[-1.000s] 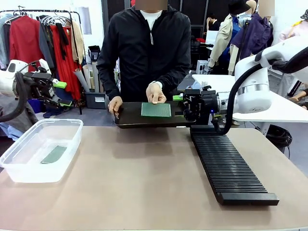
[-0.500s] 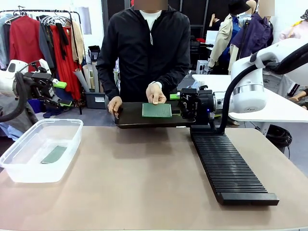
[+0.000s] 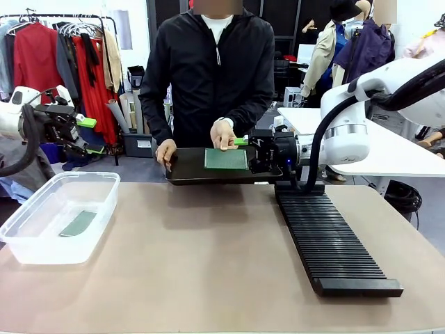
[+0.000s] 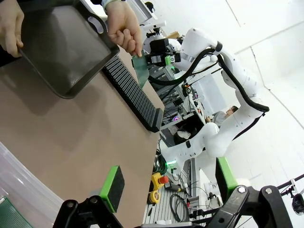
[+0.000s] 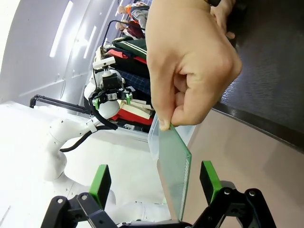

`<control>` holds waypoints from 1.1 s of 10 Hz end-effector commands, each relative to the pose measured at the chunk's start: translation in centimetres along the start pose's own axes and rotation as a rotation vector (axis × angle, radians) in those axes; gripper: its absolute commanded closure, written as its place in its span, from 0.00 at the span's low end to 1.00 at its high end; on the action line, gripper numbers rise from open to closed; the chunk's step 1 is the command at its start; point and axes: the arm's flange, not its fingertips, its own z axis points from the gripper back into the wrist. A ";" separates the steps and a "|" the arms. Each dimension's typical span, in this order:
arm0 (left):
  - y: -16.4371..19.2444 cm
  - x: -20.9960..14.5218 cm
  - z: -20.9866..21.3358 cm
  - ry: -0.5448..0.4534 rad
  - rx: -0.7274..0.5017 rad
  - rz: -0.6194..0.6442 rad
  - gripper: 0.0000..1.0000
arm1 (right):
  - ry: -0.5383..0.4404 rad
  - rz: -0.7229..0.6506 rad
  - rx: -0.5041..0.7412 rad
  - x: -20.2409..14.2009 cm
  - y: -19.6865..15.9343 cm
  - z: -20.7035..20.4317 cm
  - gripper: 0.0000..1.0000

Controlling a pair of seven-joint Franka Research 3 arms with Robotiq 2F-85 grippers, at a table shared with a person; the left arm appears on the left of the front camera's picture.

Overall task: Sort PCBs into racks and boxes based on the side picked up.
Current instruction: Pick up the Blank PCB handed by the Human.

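A person's hand (image 3: 224,135) holds a green PCB (image 3: 226,159) by its top edge, upright over the black tray (image 3: 188,170). My right gripper (image 3: 245,151) reaches in from the right and is open. In the right wrist view that PCB (image 5: 175,175) hangs between the green pads of my right gripper (image 5: 154,178), with a gap on each side. My left gripper (image 3: 91,136) is open and holds nothing, up at the far left behind the clear box (image 3: 42,254). Another PCB (image 3: 78,223) lies in the box. The long black slotted rack (image 3: 330,240) lies on the right.
The person's other hand (image 3: 166,150) grips the tray's left end. In the left wrist view I see the tray (image 4: 61,47), the rack (image 4: 133,95), the held PCB (image 4: 139,70) and my open left gripper (image 4: 168,183). Bare tabletop (image 3: 201,257) lies between box and rack.
My right gripper has moved left along the tray's far side until its fingers stand either side of the held PCB. The left arm has not moved.
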 end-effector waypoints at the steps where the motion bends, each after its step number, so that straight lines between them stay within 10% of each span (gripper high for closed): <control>1: -0.1 -0.1 0.1 0.009 0.005 0.000 0.00 | -0.030 -0.001 0.025 1.0 0.2 -0.2 0.00; 11: -0.1 -0.1 0.1 0.009 0.005 0.000 0.00 | -0.005 0.001 0.002 0.3 0.0 0.1 0.00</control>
